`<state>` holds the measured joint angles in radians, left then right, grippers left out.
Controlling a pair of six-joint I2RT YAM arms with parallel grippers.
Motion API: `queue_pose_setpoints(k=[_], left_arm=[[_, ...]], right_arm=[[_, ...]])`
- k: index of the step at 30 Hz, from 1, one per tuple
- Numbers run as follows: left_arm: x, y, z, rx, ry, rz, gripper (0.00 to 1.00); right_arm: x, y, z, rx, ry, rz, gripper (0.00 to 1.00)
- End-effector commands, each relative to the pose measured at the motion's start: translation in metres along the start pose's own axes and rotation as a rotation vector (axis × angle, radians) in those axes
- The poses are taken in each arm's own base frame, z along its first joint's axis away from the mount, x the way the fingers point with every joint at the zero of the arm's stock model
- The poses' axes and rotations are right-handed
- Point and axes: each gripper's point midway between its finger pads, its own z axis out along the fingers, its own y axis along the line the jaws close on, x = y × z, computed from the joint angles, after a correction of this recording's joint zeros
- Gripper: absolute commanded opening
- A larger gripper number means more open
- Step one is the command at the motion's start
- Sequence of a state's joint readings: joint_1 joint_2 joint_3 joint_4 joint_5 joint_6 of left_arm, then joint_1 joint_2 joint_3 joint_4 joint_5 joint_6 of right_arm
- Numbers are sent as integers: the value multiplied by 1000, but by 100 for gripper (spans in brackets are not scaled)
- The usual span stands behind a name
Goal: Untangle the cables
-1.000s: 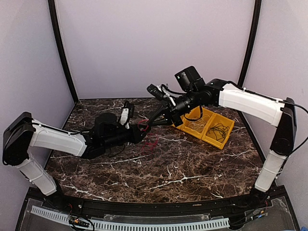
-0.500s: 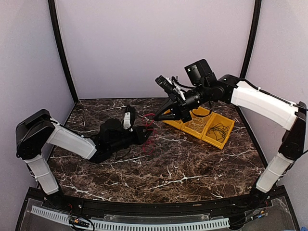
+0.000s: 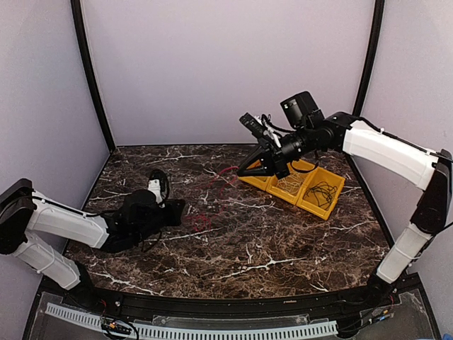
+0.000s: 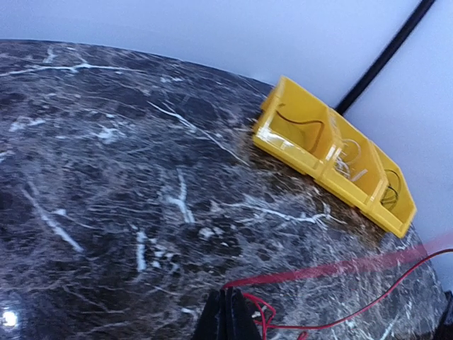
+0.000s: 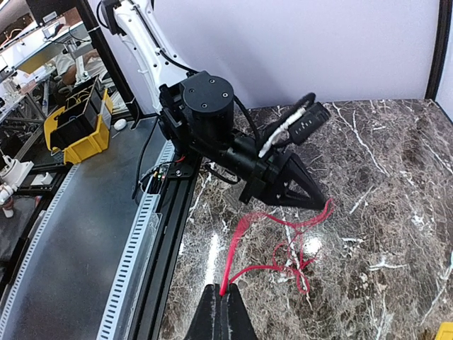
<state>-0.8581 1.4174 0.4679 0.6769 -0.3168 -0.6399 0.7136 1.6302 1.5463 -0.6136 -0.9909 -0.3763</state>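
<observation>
On the glossy, white-veined dark marble counter point(image 3: 283, 241), left of the boxy yellow plastic bin point(image 4: 283, 142), the right claw point(image 3: 241, 172) and, farther left, the left claw point(image 3: 180, 208) each pinch tight on the thin red cable point(image 5: 277, 268), strung in kinked loops between them.

The left arm point(image 3: 67, 223) and the right arm point(image 3: 386, 150) wear white shells between black joints. Thin black wiring point(image 5: 243, 117) loops past the left wrist — the right gripper point(image 5: 225, 292) is two black wedges.
</observation>
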Motion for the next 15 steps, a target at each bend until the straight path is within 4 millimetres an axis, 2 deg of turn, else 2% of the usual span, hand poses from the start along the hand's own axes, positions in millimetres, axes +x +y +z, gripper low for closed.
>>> queue_pose_setpoints(k=[1, 5, 8, 9, 10, 12, 14, 15], left_arm=[[-19, 82, -30, -387, -122, 50, 0], [-27, 118, -42, -533, -160, 47, 0], [-26, 147, -45, -626, -138, 18, 0], [-24, 151, -44, -631, -128, 5, 0], [-24, 150, -42, -613, -120, -2, 0], [-26, 137, -34, -525, -112, 9, 0], [-31, 113, -25, -388, -106, 25, 3], [-37, 100, -21, -324, -120, 48, 8]], right_arm=[[-34, 20, -41, 3, -83, -64, 0], [-49, 30, -72, -4, -122, -51, 0], [-57, 38, -94, 32, -143, -77, 0], [-57, 39, -100, 49, -150, -83, 0], [-55, 37, -102, 72, -147, -85, 0], [-48, 34, -102, 99, -132, -87, 0], [-38, 30, -98, 105, -116, -70, 0], [-33, 27, -96, 104, -109, -58, 0]])
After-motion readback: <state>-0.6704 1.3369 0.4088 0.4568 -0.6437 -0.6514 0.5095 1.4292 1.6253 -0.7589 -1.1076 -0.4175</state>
